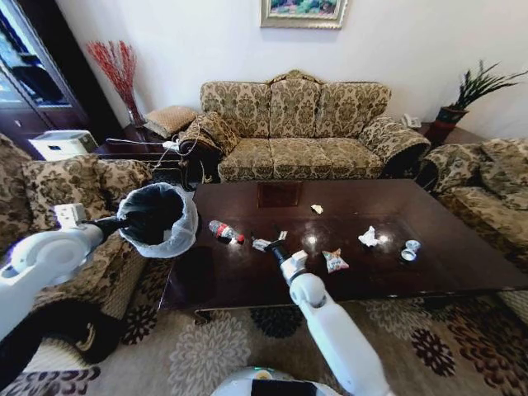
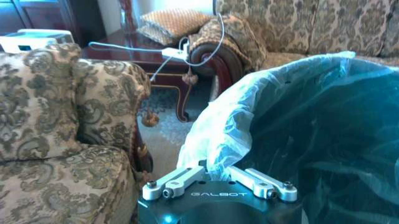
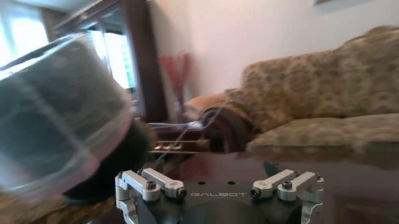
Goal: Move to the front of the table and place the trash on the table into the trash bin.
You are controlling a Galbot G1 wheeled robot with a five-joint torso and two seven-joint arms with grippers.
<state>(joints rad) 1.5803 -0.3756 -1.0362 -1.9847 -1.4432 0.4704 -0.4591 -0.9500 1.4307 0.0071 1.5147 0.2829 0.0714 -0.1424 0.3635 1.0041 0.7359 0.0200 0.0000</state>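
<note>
- Dark glossy wood everywhere: the bench carries all the trash, and my right tool sits low over its near-left part.
- Closest bit to that tool on its left is the clear bottle with the red label, long axis running slantwise across the bench, cap end pointing back toward my right tool.
- Snack wrapper is just right of the tool; the tissue and little cup are well off to the right, and the pale scrap is out past it.
- Right tool's fingers look spread in its wrist view, nothing between them.
- My left tool is clamped on the liner rim of the trash bin, holding it up off the bench's left end.
- So I reckon the bottle-side stuff is the short haul: bin lies left of my right tool.
</note>
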